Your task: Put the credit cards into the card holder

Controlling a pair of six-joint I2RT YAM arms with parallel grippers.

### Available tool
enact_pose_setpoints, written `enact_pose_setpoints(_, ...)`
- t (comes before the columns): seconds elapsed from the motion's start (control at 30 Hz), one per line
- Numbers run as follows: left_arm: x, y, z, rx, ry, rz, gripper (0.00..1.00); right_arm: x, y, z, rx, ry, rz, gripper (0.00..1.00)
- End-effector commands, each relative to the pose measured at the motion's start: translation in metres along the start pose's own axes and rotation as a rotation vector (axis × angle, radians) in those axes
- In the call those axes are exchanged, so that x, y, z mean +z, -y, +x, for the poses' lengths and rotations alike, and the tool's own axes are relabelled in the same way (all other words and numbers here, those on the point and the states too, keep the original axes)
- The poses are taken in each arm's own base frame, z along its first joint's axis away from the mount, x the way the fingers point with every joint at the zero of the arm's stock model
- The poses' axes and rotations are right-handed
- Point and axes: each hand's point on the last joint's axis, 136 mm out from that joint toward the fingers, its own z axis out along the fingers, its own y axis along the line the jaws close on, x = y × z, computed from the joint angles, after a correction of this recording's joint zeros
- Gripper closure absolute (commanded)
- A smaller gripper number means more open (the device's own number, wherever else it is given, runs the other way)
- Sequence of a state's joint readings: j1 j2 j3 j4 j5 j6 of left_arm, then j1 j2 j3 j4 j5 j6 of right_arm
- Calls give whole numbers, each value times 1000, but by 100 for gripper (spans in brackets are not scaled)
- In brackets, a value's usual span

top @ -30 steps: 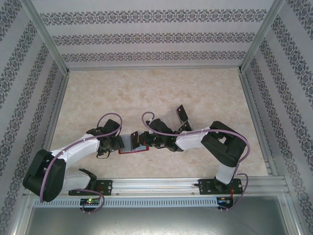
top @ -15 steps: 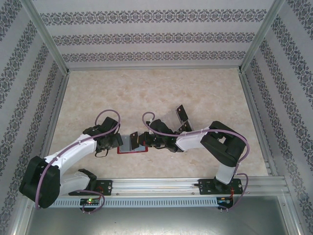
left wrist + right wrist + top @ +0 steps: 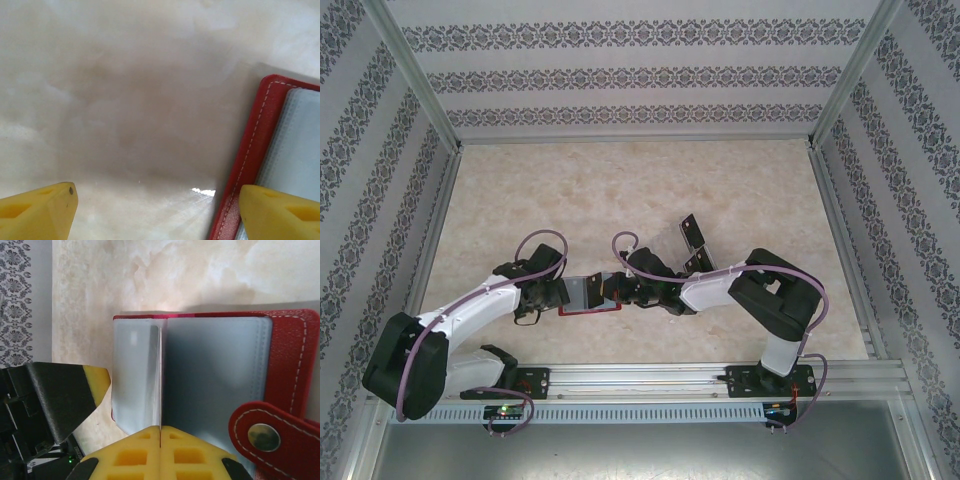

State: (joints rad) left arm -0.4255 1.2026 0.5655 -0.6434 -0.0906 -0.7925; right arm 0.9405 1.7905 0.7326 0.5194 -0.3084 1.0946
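Wide open and empty, my left fingers (image 3: pixel 40 212) needed to pin the card holder (image 3: pixel 300 365) flat; my right fingers (image 3: pixel 140 450) were pinched shut on its leaf (image 3: pixel 137 375).

The top external camera sits above and behind the arm bases. It faces down toward the far edge, far enough off to take in the whole tabletop (image 3: pixel 620 190). The left wrist camera is very near the tabletop, looking down between the fingers of the left tool (image 3: pixel 155 210); its picture is soft, so the tilt is hard to judge. The right wrist camera looks down past the right tool (image 3: pixel 160 440), also close. All three share the card holder (image 3: pixel 210 375) near the middle of the near edge.
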Motion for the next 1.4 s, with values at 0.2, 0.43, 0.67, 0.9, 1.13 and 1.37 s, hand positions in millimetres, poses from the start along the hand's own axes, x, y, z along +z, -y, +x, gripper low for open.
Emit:
enact_pose_setpoints(0.2, 6, -4, 6, 17, -10, -13, 16, 9, -6, 5, 26, -8, -43, 100)
enact_pose_setpoints(0.43, 9, -4, 8, 15, -17, -10, 16, 14, -5, 5, 42, -8, -49, 100)
enact_pose_setpoints(0.67, 0, 1, 2, 7, 1, 11, 16, 12, -7, 5, 40, -7, -56, 100)
enact_pose_setpoints(0.9, -20, -1, -15, -22, 51, 13, 14, 11, -6, 5, 40, -4, -58, 100)
enact_pose_setpoints(1.13, -15, -12, -15, -46, 31, -17, 13, 7, -12, 4, 34, 2, -74, 100)
enact_pose_setpoints(1.37, -3, -23, -5, -107, -2, -29, 12, 2, -20, 1, 22, 13, -92, 100)
